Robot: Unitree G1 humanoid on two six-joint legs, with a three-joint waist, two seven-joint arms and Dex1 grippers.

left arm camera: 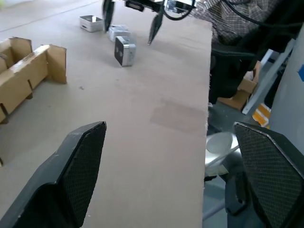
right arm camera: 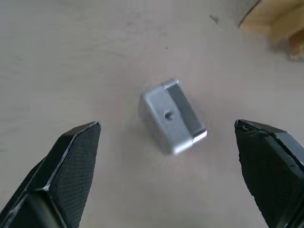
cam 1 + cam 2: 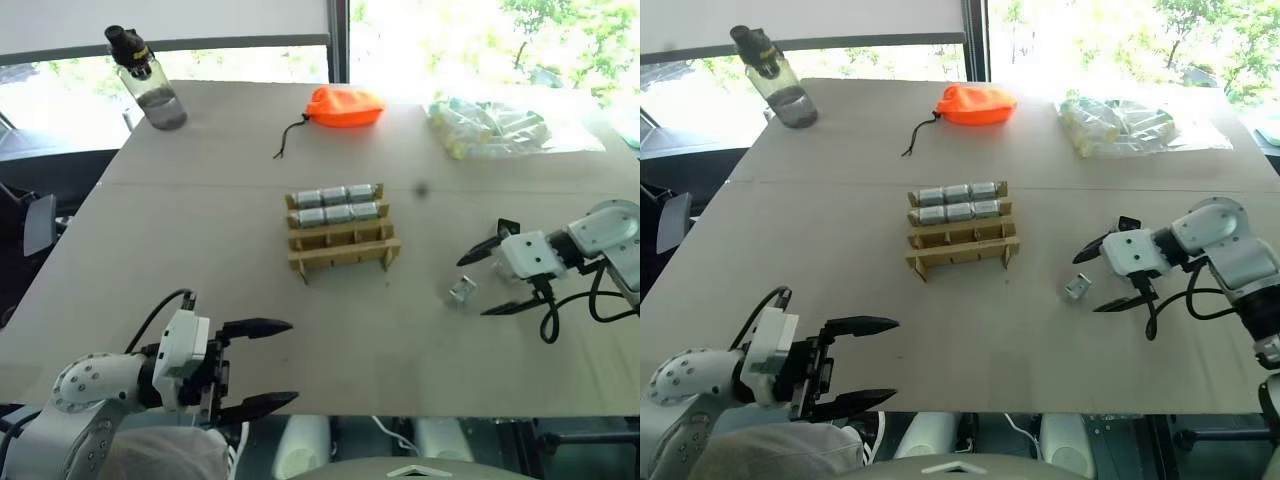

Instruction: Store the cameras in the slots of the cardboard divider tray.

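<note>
Six cameras fill the two far rows of the cardboard divider tray; loose cameras lie beside it.

Lying mid-table: cardboard divider tray, cameras filling its two far rows.
Sitting right of it, loose cameras; standing far left, bottle; resting behind, pouch and bag.

site: I read this as an office or lab workroom | cues: I see a large plain table by bright windows, a water bottle, cardboard boxes on the floor
</note>
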